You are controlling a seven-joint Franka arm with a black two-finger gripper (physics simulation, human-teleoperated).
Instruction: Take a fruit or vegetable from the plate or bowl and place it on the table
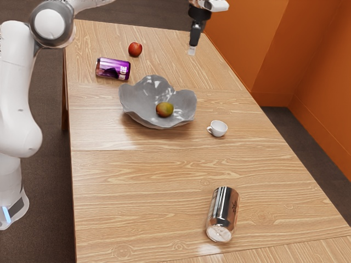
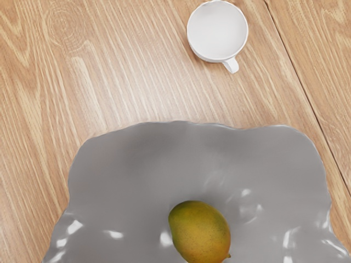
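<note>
We observe the mango (image 2: 201, 232) seated in the grey bowl (image 1: 135, 99), near the white cup (image 1: 219, 129). We cannot determine whether our raised gripper (image 1: 192, 49) is open or closed.

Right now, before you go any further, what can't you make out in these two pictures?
- Bowl's rest: wrist view, cut off by the lower edge.
- Fruit's underside: exterior view, hidden by the fruit itself.
- Purple can's small print: exterior view, too small.
- Silver can's dark marking: exterior view, too small and turned aside.
- Arm's upper stretch: exterior view, cut off by the top edge.
</note>
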